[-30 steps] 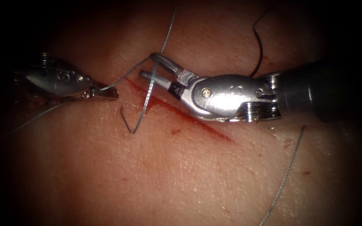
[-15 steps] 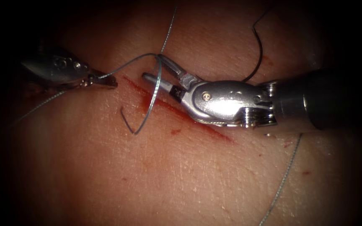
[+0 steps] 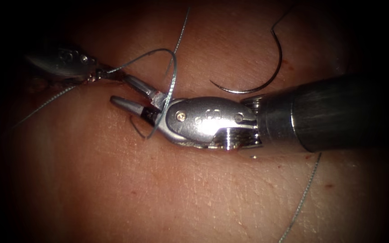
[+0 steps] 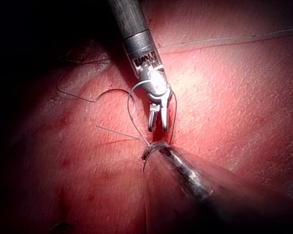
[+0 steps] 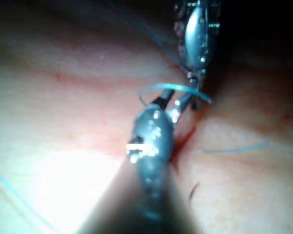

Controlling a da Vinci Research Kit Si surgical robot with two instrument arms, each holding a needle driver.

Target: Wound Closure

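The right tool's (image 3: 129, 96) jaws are held apart with thread (image 3: 173, 85) looped over them; the left tool's (image 3: 96, 75) are clamped on thread. The needle (image 3: 266, 78) lies free, above the right end of the cut. The loop is best kept from slipping.

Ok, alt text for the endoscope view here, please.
The right tool, jaws open and holding nothing, reaches through a loop of thread held by the left tool, jaws shut. The curved needle lies free on the tissue, behind the right tool.
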